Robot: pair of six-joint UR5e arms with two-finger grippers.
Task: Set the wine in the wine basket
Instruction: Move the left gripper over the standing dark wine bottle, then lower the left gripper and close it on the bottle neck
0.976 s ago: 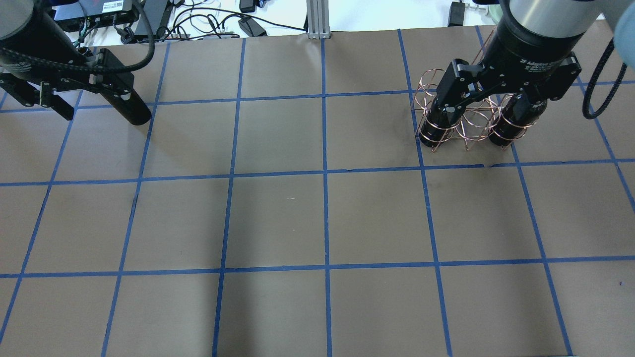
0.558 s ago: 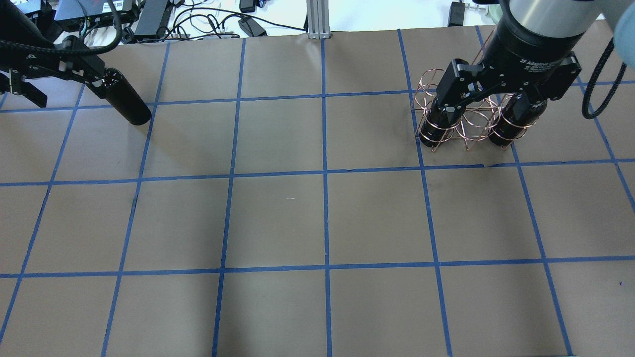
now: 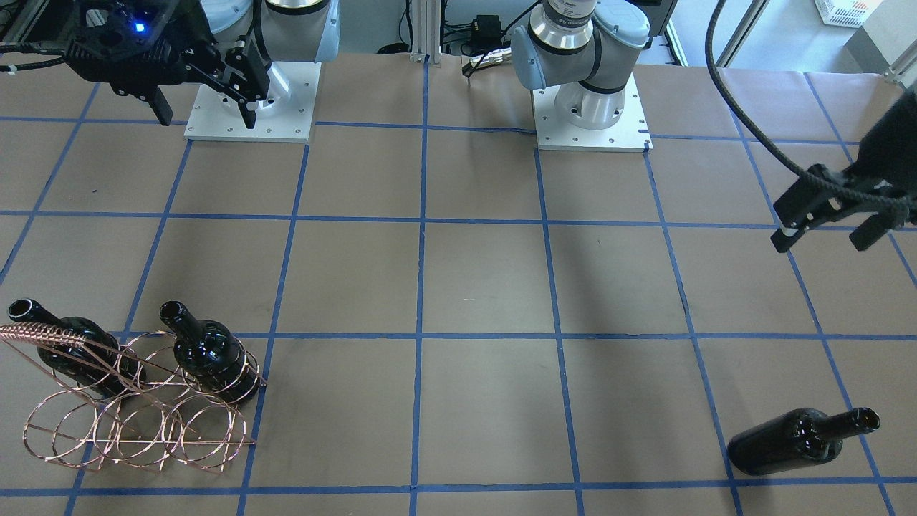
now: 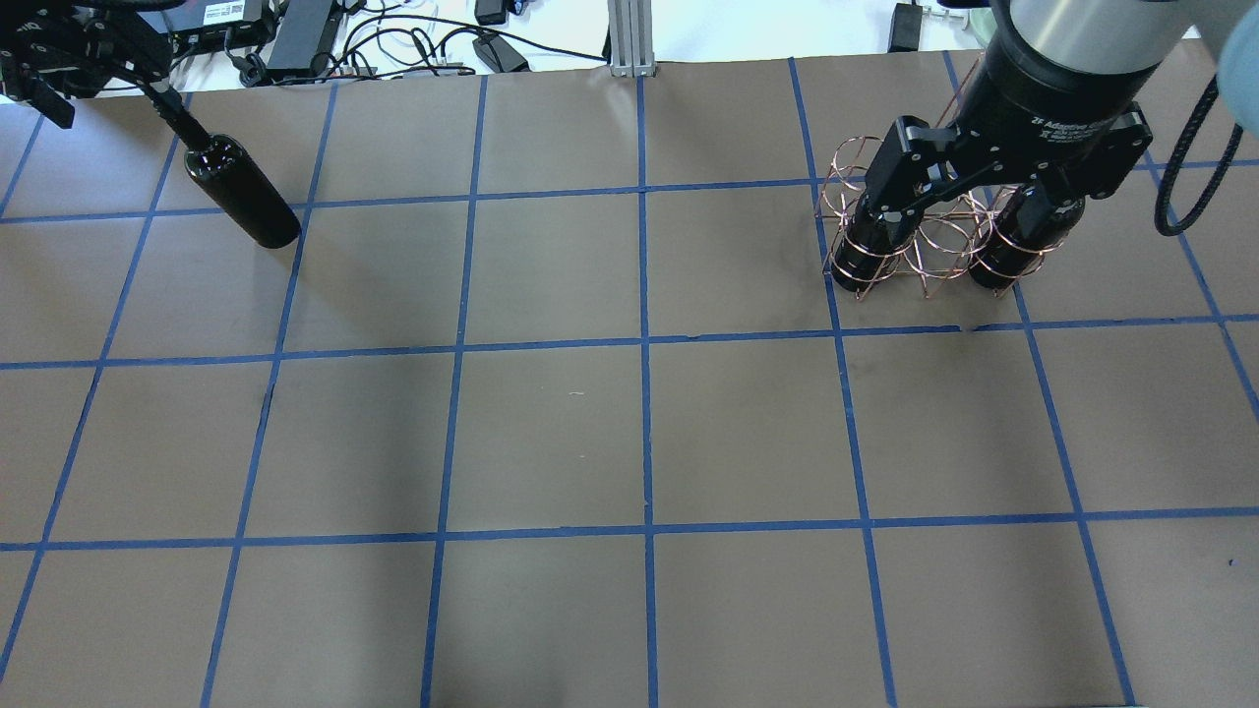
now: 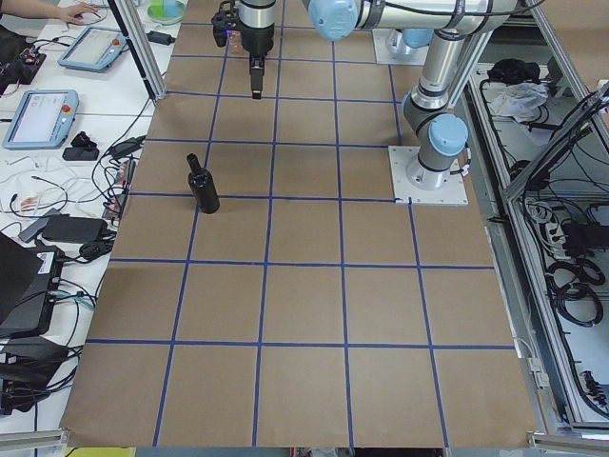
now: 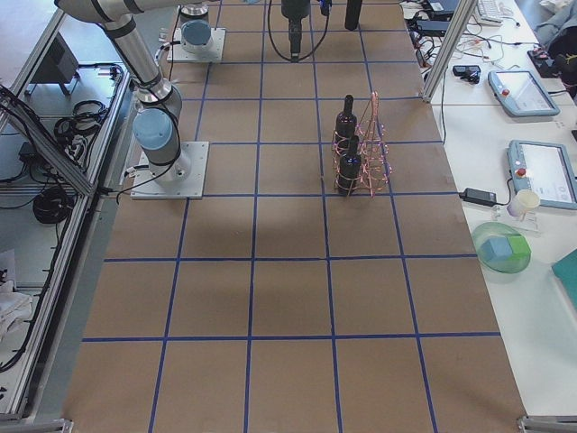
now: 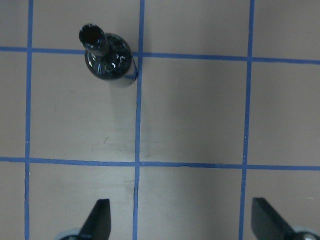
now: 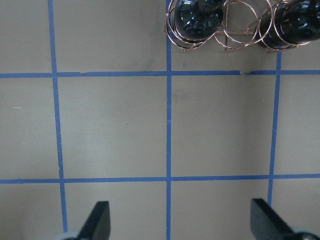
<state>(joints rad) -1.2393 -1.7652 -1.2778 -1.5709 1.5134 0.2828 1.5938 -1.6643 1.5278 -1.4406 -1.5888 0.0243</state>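
The wine bottle (image 7: 106,57) stands upright on the desk (image 3: 473,287) at the robot's left side, well apart from the wire basket (image 3: 136,423), which sits at the far right with 2 other bottles (image 3: 211,355) already in its hoops. The left gripper (image 3: 824,233) hangs above the desk with its fingers (image 7: 100,220) spread wide and empty, off to one side of the bottle and clear of it. The right gripper (image 3: 206,115) hovers high on the basket's side of the desk, its fingers spread and holding nothing too.

The loose bottle is tall, narrow and glossy, so the likeliest slip is a finger clipping the neck on the way down and tipping it over; it could then roll. A light pinch on smooth glass may also let it slide or swing during the long carry across. At the basket, the thin wire frame looks light: pushing a bottle in off-centre could shove it or jostle the 2 bottles inside. With the right arm waiting there, the 2 arms could crowd each other.
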